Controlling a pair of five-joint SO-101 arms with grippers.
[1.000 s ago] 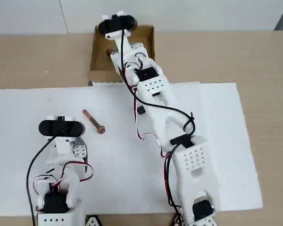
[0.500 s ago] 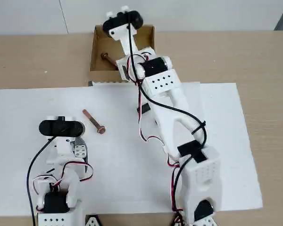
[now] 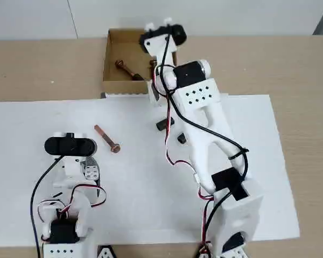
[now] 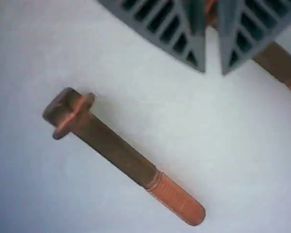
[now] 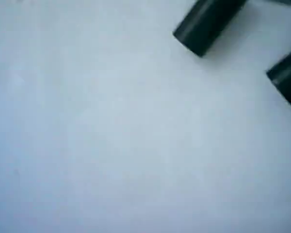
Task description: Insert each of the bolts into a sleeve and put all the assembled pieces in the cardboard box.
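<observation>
Nearest to you, the left arm (image 3: 64,215) sits at the near edge of the wooden bench (image 3: 32,64), on the large white paper sheet (image 3: 129,199) that covers most of it. The left hand (image 4: 213,70) hangs just above the paper. Its grey ribbed fingers (image 4: 177,31) are almost together, with a thin slit between the tips and nothing visibly clamped.

Just beyond that hand, a long copper-coloured flanged bolt (image 3: 106,138) lies flat on the paper, clear of the fingers. A second copper-coloured bolt (image 4: 280,64) shows behind the fingertips and is mostly hidden by them. You cannot tell whether it touches them.

Farther in, toward the middle of the sheet, two short black cylindrical sleeves (image 3: 161,124) (image 3: 181,138) lie on the paper, near each other but apart. They are just beside the right arm (image 3: 204,123), which stretches from the near edge across the sheet toward the far side. The right hand (image 3: 153,88) is at the paper's far edge. You cannot tell whether it is apart or together.

Farthest from you, the open brown cardboard box (image 3: 105,59) stands on the bare bench just past the paper's far edge, with the right hand by its near right corner. Inside, a copper bolt fitted with a dark sleeve (image 3: 127,70) lies slantwise on the floor of the box. A second copper piece (image 3: 153,63) lies by the right wall, partly hidden by the arm.
</observation>
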